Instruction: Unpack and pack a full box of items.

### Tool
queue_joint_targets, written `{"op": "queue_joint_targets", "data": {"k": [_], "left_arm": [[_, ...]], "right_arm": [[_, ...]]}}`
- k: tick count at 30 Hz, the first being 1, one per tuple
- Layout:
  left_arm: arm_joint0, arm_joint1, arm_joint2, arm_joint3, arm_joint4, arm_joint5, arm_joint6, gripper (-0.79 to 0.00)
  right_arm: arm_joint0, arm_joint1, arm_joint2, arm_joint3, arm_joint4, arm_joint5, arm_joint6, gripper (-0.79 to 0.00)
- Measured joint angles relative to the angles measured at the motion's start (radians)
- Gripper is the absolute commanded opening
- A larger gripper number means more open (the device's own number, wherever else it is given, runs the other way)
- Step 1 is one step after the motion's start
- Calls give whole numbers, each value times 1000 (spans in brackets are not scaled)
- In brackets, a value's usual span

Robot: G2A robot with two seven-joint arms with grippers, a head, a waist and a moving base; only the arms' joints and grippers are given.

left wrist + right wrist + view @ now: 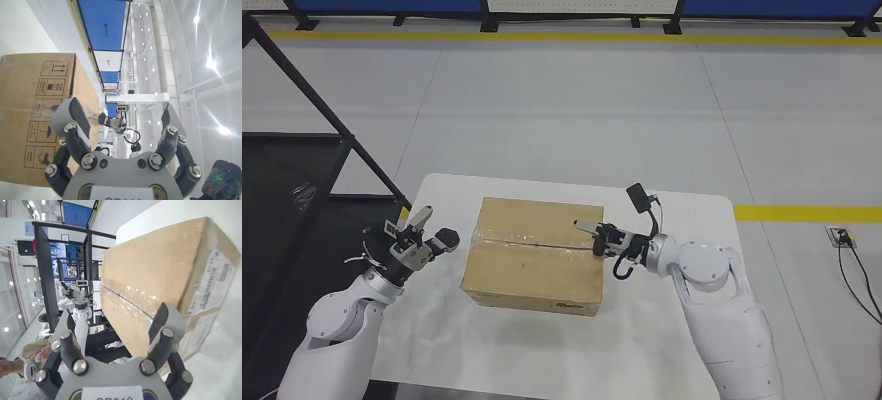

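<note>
A closed brown cardboard box (534, 253) sits in the middle of the white table (682, 330), its top seam sealed with clear tape. My left gripper (428, 237) hangs open a short way off the box's left end, nothing between its fingers; its wrist view shows the box end (36, 113) with printed handling symbols beside my open gripper (121, 115). My right gripper (589, 233) is open at the box's right end, level with the taped seam (128, 302). In the right wrist view the box top (151, 275) lies between and beyond the gripper (115, 321).
A black metal frame (322, 120) and a dark panel stand beyond the table's left edge. Bare table surface lies in front of the box and to its right. The floor behind has yellow lines.
</note>
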Motion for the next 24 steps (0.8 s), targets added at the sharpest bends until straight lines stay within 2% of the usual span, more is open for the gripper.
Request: {"op": "queue_joint_targets", "data": {"k": [9, 16, 24], "left_arm": [[5, 1, 0, -3, 6, 0, 8, 0], [8, 2, 2, -7, 5, 0, 10, 0], [12, 2, 7, -1, 11, -2, 11, 0]], "right_arm": [[-33, 22, 32, -25, 23, -8, 1, 0], [-51, 34, 17, -43, 29, -4, 4, 0], [-32, 41, -15, -2, 35, 6, -15, 0]]}}
